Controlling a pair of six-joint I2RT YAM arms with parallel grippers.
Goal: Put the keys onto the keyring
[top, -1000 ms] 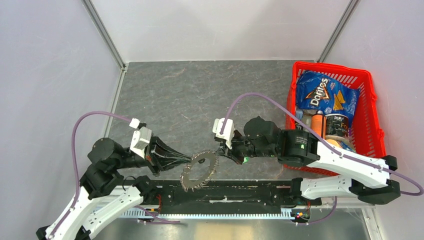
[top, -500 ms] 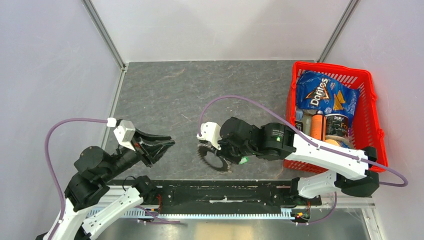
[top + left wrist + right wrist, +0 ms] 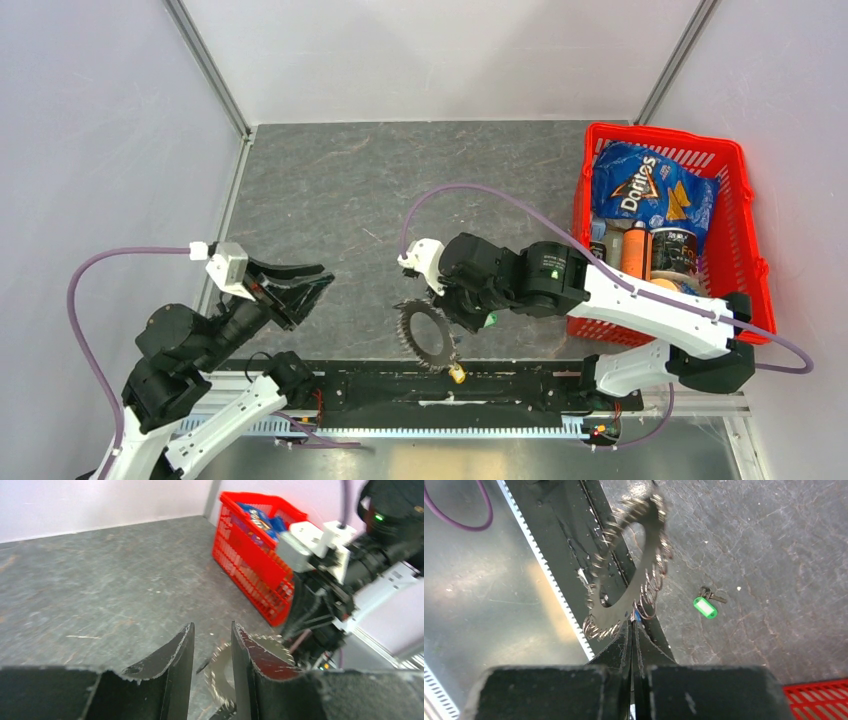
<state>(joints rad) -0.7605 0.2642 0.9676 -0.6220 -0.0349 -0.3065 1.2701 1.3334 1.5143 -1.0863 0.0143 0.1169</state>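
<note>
Keyring (image 3: pixel 428 338): toothed grey disc with a central hole.

Top view. Ring sits at the near edge of the table (image 3: pixel 400 190), partly over the black rail (image 3: pixel 520 385), tilted. Right gripper (image 3: pixel 452 318) pinches its upper right rim. A small orange bit (image 3: pixel 457 375) lies at the ring's lower edge; what it is cannot be told. Left gripper (image 3: pixel 325 277) is well apart to the left, raised, fingers spread, nothing between them. Red basket (image 3: pixel 745 215) stands at the table's right side, holding a Doritos bag (image 3: pixel 645 190) and some cans.

Left wrist view. Both fingers (image 3: pixel 182 665) stand parted with a clear gap and are empty. Ring (image 3: pixel 272 644) shows beyond them, partly between the tips and partly to the right, with the right arm's gripper (image 3: pixel 315 630) on its far side. Basket (image 3: pixel 255 565) is behind, on the table (image 3: pixel 100 580).

Right wrist view. Fingers (image 3: pixel 621 650) are pressed together on the near rim of the ring (image 3: pixel 611 605), which rises away from them, slightly blurred, wire loops hanging round its edge. Ring hangs over the rail (image 3: pixel 594 510) and the table's edge. Green key (image 3: pixel 705 606) lies flat on the table (image 3: pixel 774 555), right of the ring and not touching it, with a dark metal piece at its far end. A corner of the basket (image 3: pixel 819 695) shows at lower right.
</note>
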